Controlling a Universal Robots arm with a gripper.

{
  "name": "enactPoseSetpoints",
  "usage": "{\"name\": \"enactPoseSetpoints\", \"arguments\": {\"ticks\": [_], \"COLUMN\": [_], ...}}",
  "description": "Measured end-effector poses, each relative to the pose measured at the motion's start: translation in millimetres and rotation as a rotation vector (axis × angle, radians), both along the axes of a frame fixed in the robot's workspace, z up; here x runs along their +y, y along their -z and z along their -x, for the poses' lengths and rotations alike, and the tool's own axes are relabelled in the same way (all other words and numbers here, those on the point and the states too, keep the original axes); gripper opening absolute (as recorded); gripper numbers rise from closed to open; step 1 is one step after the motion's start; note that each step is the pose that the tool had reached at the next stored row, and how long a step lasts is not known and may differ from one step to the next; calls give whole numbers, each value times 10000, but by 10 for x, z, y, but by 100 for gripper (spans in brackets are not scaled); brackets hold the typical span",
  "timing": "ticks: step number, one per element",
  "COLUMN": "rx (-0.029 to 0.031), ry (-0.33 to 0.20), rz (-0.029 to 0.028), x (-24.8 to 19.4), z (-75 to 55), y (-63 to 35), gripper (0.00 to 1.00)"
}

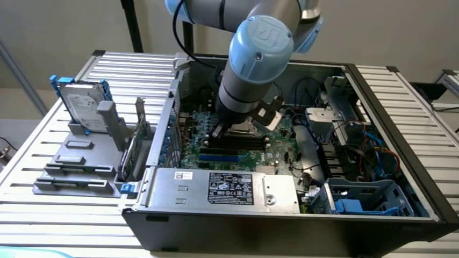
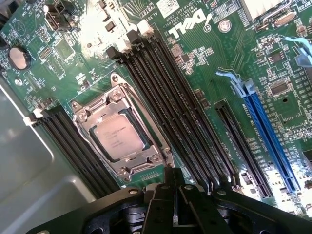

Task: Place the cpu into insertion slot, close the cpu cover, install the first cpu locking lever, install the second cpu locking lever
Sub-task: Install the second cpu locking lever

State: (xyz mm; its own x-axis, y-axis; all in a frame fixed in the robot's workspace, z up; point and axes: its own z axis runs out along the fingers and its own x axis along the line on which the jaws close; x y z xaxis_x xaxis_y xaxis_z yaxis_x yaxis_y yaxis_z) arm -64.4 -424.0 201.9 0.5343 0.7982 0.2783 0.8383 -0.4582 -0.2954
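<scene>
Green motherboard (image 2: 214,68), white "DELL" lettering (image 2: 187,27)

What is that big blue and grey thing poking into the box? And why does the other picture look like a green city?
That is a robot arm, reaching into an opened computer case. One picture is taken from outside. The other comes from a camera on the arm's wrist, looking down past its black gripper, which is shut and holds nothing. The green "city" is the motherboard, the computer's main board. The pale square in the silvery cover is the cpu, already lying in its slot. The long black strips are memory slots. Outside, a hard drive stands in a grey rack.
</scene>
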Motion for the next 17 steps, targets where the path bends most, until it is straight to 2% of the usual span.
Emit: {"name": "enactPoseSetpoints", "arguments": {"ticks": [8, 17], "rx": [-65, -92], "ry": [0, 0], "rz": [0, 0], "x": [21, 62], "z": [33, 54], "y": [65, 114], "gripper": [11, 11]}}
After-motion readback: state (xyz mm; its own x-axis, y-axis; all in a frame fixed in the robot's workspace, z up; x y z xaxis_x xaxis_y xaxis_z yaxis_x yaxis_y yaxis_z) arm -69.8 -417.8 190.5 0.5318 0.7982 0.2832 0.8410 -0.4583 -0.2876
